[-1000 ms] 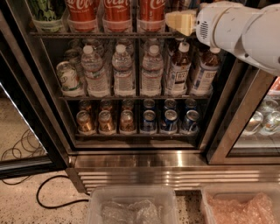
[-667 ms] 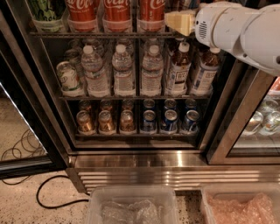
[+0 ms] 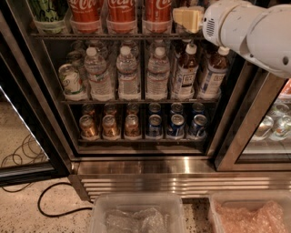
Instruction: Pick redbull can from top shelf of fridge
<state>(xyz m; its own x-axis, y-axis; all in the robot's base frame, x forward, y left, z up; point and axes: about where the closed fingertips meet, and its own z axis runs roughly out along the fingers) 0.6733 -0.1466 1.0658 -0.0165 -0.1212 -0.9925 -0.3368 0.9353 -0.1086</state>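
The fridge (image 3: 182, 175) stands open in front of me, with a ribbed steel base. Its top shelf (image 3: 91, 35) is a dark wire rack along the upper edge of the view, carrying three red Coca-Cola cans (image 3: 122, 12) and a green-and-white can (image 3: 47, 11) at the left. My gripper (image 3: 186, 18), pale yellow at the end of the white arm (image 3: 248, 27), is at the right end of that shelf, just right of the cola cans. No redbull can shows; the spot behind the gripper and arm is hidden.
The middle rack holds water bottles (image 3: 128, 73) and brown drink bottles (image 3: 185, 73). The lower rack holds bronze cans (image 3: 110, 126) and short blue cans (image 3: 175, 125). The glass door (image 3: 254, 123) hangs open at left. A black cable (image 3: 54, 207) lies on the floor. Two clear bins (image 3: 136, 214) sit below.
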